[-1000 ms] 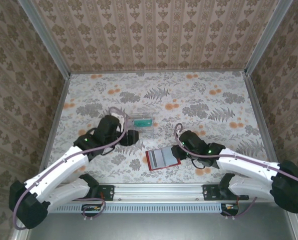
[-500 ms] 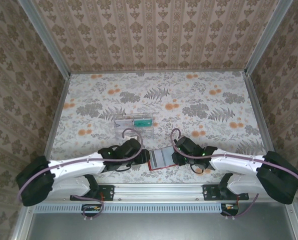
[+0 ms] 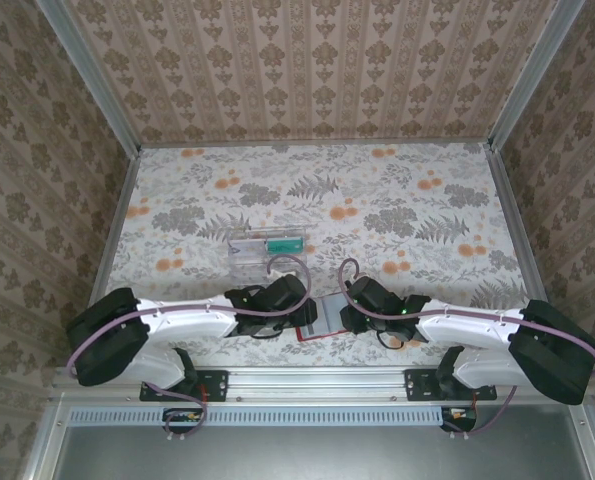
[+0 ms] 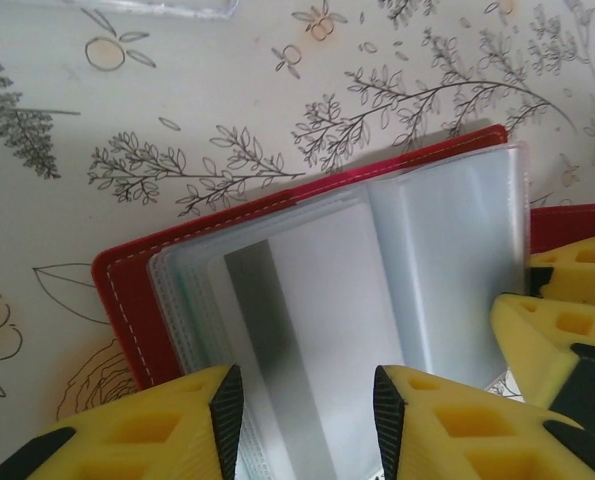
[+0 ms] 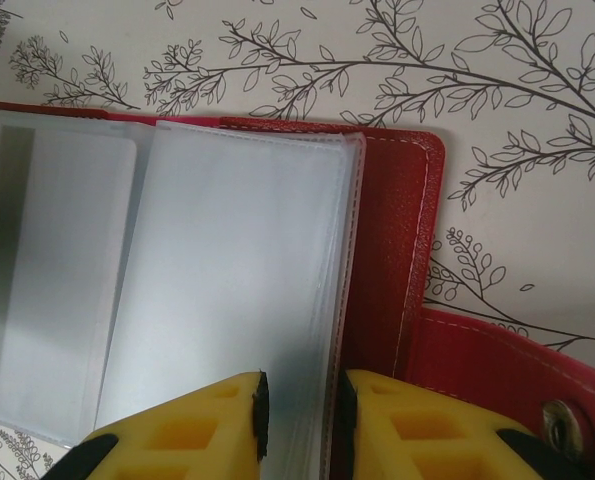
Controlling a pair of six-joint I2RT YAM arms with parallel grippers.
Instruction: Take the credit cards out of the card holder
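Red folding card holder lies open at the table's near edge, between both grippers.
Left gripper is spread over a grey card in its sleeve; right gripper is over the clear sleeves' edge. Sleeves look thin, floppy and slippery; the stiff card's exposed edge seems best to grasp.

red card holder, floral table

left hand part-open, right hand nearly closed
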